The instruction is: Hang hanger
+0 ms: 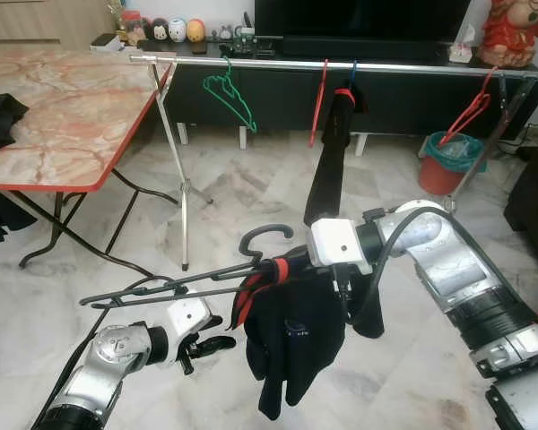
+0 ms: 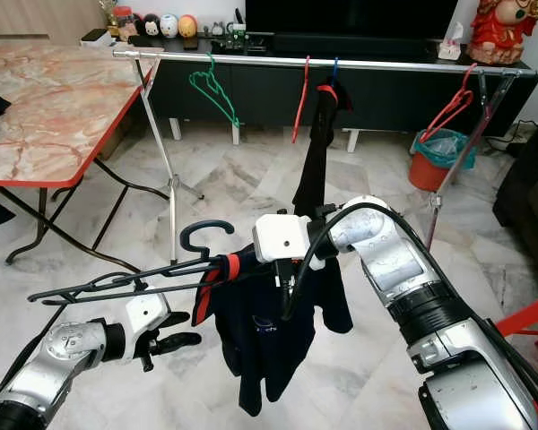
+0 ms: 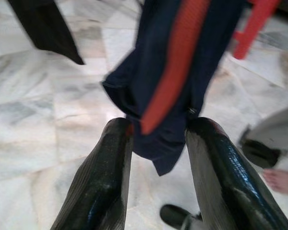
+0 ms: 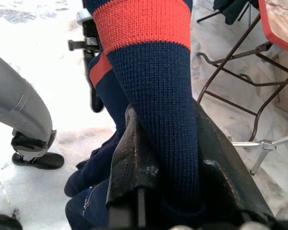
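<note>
The right gripper (image 2: 285, 269) holds a dark hanger (image 1: 188, 285) low and near, in front of the robot, its jaws closed on the navy garment (image 1: 291, 345) with orange bands that drapes over the bar. In the right wrist view the knit cloth is pinched between the two black fingers (image 4: 129, 167). The left gripper (image 1: 206, 345) sits lower left, under the hanger's left end; its jaws stand apart with the garment hanging just beyond them, holding nothing.

The hanger's long axis runs roughly level from left to right, its hook (image 1: 267, 240) curling up toward the far side. The clothes rail (image 1: 278, 64) stands well apart at the far end, already carrying a green hanger (image 1: 229, 94), a red hanger (image 1: 319, 98) and a black garment (image 1: 334, 152).

To do this well, the hook probably needs lifting above the rail, over the bare stretch between the green and red hangers, then lowering squarely. The garment's weight could tilt the bar, so a steady grip matters.
</note>
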Motion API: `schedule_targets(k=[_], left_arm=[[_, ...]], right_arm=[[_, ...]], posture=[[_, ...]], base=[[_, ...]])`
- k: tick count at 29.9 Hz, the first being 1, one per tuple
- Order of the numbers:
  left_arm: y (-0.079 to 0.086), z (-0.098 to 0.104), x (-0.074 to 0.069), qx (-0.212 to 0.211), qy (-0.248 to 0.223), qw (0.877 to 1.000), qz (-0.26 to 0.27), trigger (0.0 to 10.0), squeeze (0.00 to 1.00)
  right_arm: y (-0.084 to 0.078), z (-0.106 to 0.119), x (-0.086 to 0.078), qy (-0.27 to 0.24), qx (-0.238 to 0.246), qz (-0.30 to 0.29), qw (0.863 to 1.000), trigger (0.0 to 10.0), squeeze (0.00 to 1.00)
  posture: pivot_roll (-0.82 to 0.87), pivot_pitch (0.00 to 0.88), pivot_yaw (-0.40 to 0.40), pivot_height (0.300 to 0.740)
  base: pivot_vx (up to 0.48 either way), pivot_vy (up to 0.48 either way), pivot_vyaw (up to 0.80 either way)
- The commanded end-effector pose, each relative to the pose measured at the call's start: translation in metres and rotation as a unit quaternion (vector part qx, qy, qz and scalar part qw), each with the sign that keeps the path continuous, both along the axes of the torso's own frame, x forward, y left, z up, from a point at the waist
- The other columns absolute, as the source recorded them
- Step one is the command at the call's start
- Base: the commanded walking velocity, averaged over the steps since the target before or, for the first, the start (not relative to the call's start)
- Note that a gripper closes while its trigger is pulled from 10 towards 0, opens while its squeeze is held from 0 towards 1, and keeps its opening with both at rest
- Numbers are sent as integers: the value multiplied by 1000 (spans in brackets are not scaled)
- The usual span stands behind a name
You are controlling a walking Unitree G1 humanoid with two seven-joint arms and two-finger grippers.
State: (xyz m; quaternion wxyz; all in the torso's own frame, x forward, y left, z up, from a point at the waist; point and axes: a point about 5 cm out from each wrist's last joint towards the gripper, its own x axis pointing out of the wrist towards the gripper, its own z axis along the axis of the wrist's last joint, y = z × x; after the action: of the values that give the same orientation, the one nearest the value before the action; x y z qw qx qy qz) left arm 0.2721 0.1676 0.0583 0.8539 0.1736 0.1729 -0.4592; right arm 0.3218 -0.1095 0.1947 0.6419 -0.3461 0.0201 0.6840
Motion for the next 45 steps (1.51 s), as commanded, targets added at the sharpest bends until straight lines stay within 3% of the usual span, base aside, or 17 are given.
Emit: schedule_targets(k=[1, 29, 31, 32, 33, 34, 45], left_arm=[[1, 4, 5, -3, -11, 1000, 8, 10000, 0], [-10, -2, 16, -20, -30, 997, 66, 10000, 0], [-11, -3, 17, -22, -29, 997, 69, 4353, 0], [-11, -3, 17, -22, -29, 997, 69, 4353, 0], [-11, -4, 17, -22, -29, 997, 70, 2784, 0], [-11, -4, 17, -21, -29, 997, 70, 0, 0], [-9, -5, 18, -18, -31, 996, 78, 0, 0]], right_arm=[[2, 11, 2, -16, 9, 4, 1000, 10000, 0], [9, 24, 5, -27, 31, 9, 999, 10000, 0], [9, 24, 5, -27, 32, 8, 999, 10000, 0], [9, 24, 5, -27, 32, 8, 999, 10000, 0], [9, 24, 5, -27, 32, 9, 999, 10000, 0], [9, 24, 5, -26, 32, 9, 999, 10000, 0], [11, 21, 4, -21, 36, 8, 999, 10000, 0]], posture=[[70, 0, 2, 740], [59, 0, -3, 740], [59, 0, -3, 740], [59, 0, -3, 740], [60, 0, -3, 740], [60, 0, -3, 740], [61, 0, -1, 740]], base=[[0, 0, 0], [0, 0, 0], [0, 0, 0], [0, 0, 0], [0, 0, 0], [0, 0, 0], [0, 0, 0]])
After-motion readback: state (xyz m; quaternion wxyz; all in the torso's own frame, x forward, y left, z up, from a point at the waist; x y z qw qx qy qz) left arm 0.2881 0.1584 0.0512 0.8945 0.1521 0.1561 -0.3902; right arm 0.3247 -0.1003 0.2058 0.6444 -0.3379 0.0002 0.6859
